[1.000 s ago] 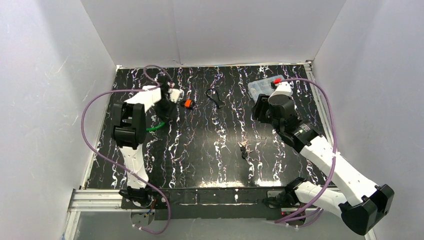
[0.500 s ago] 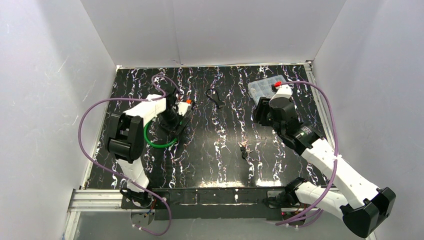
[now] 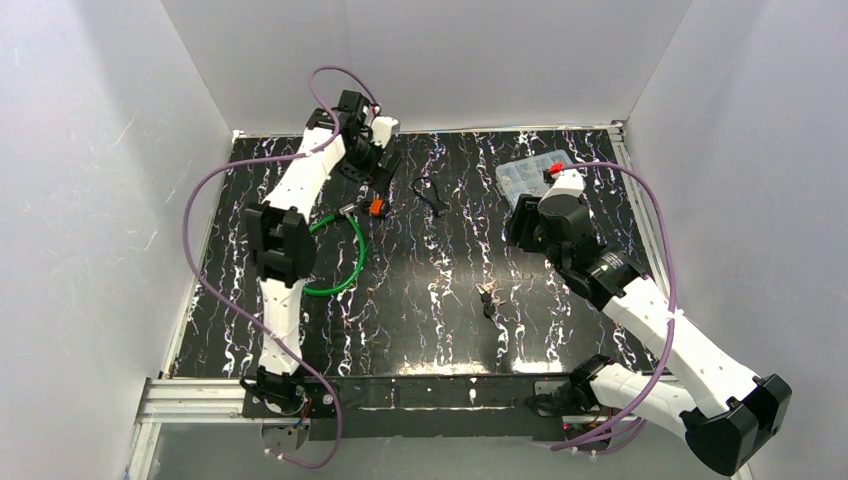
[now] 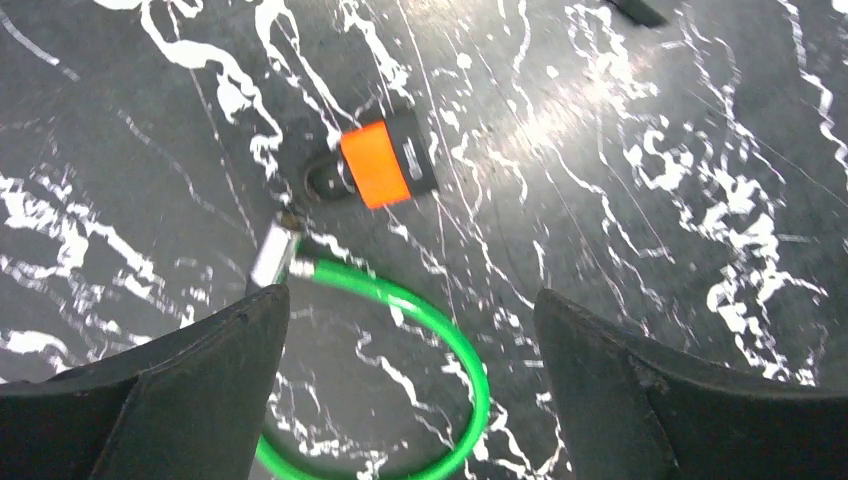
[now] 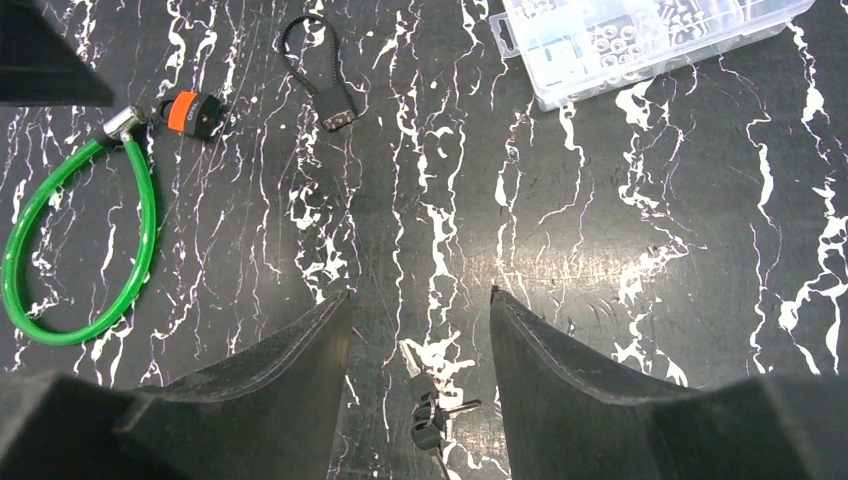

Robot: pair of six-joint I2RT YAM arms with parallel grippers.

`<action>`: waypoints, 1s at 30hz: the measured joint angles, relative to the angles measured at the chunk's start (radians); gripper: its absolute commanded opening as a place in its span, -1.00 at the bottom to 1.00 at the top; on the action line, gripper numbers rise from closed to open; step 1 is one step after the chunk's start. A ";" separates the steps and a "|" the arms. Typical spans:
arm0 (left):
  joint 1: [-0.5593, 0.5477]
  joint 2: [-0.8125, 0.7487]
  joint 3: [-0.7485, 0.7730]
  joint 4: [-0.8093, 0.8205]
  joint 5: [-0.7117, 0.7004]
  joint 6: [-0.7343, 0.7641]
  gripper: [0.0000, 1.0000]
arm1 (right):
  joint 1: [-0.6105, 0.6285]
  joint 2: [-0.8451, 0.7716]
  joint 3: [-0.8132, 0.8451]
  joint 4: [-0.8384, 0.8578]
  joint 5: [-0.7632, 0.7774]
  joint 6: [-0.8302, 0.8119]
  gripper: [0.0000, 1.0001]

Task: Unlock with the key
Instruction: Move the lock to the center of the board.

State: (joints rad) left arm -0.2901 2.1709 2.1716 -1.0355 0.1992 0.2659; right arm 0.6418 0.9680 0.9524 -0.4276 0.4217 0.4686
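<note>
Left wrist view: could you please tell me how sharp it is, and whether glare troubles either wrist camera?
Left wrist: slightly soft throughout, with a bright sheen on the table beside the orange padlock; right wrist: crisper, no strong glare, the keys readable, its near fingers dark and featureless.

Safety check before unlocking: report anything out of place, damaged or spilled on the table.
Nothing looks damaged or spilled. Only oddity: the keys lie mid-table, well apart from the orange lock beside the green cable lock.
</note>
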 measured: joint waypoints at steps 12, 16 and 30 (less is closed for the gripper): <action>0.000 0.197 0.012 0.040 -0.038 -0.036 0.74 | 0.000 0.015 0.000 -0.016 0.008 0.003 0.20; -0.001 0.195 -0.020 0.077 -0.038 -0.042 0.73 | 0.000 0.035 0.000 -0.016 0.006 0.004 0.20; -0.029 0.195 -0.043 0.129 -0.038 -0.071 0.66 | 0.000 0.059 0.000 -0.016 0.006 0.008 0.19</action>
State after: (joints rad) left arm -0.3192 2.3661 2.1284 -0.9061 0.1611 0.1949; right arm 0.6418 1.0272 0.9524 -0.4438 0.4274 0.4767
